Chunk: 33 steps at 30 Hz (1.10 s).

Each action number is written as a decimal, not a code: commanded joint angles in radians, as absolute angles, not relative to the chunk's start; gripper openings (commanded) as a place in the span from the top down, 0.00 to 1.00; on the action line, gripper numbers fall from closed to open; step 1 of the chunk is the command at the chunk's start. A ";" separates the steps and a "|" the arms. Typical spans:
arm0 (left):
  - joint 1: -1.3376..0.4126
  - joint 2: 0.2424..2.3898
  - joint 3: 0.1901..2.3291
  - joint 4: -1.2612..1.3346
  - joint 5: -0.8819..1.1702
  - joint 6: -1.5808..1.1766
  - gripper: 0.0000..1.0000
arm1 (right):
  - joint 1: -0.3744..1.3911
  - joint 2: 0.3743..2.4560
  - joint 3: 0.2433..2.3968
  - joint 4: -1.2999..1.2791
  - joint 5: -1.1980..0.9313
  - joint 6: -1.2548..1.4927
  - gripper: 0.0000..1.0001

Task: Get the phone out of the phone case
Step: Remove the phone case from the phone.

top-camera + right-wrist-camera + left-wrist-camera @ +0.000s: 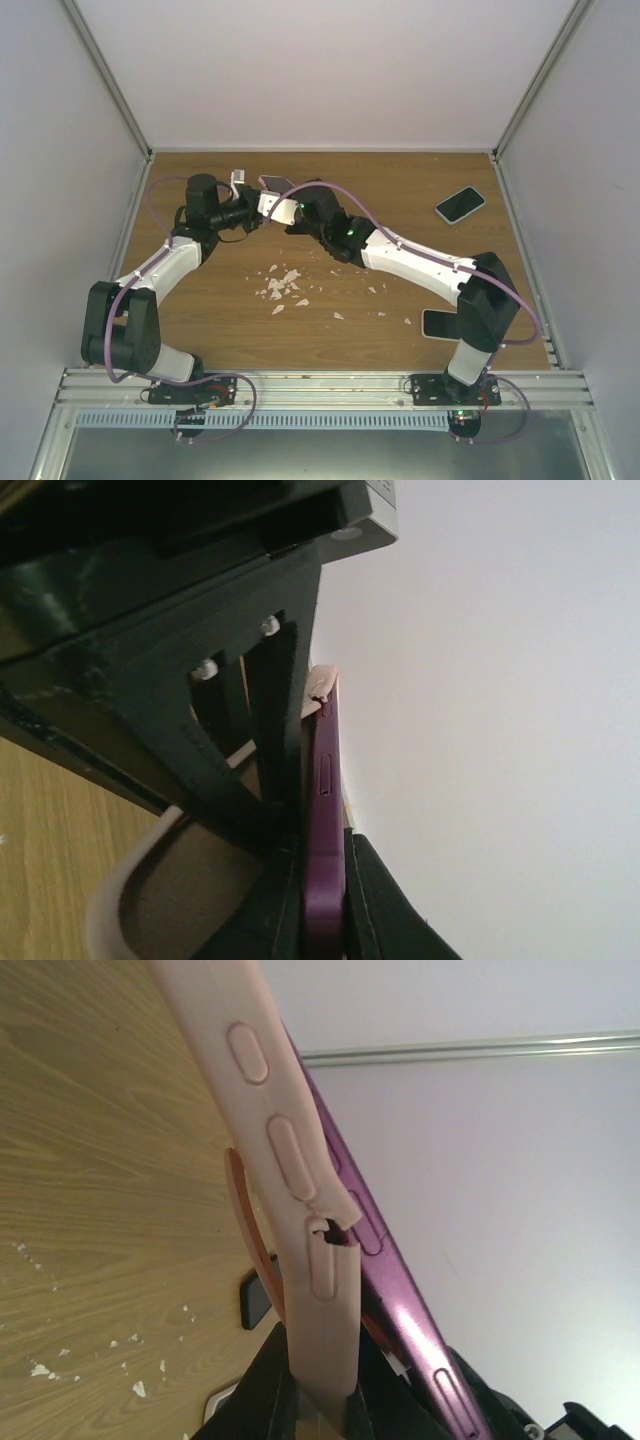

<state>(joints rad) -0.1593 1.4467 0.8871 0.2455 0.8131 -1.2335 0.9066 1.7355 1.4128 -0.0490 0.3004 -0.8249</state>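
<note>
Both grippers meet above the far half of the table, just left of centre, holding the phone and case between them (pixel 272 186). In the left wrist view my left gripper (pixel 322 1400) is shut on the edge of the pink phone case (pixel 290 1150), which is torn at a button cutout. The purple phone (pixel 400 1310) has come partly away from the case on its right side. In the right wrist view my right gripper (pixel 325 910) is shut on the purple phone's edge (pixel 326 780); a pink case corner (pixel 322 678) shows at its far end. The left gripper's black body (pixel 200 630) fills the left.
Several white fragments (pixel 283 285) lie scattered mid-table. A black phone (pixel 460 204) lies at the far right. Another device (pixel 437 323) lies near the right arm's base. The wooden table (pixel 400 290) is walled on three sides.
</note>
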 commanded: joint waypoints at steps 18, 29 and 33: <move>-0.099 1.459 0.915 0.041 0.654 -0.977 1.00 | 0.844 1.710 1.675 -0.272 0.190 -0.630 1.00; -0.097 1.488 0.907 0.051 0.684 -0.888 1.00 | 0.782 1.664 1.680 -0.331 0.153 -0.575 1.00; -0.128 1.518 0.890 0.021 0.695 -0.817 1.00 | 0.745 1.630 1.644 -0.332 0.147 -0.557 1.00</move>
<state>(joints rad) -0.0959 1.4899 0.9039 0.0135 0.6724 -0.9104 0.7799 1.7195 1.6573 -0.3626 0.1539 -0.5945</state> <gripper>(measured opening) 0.065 0.077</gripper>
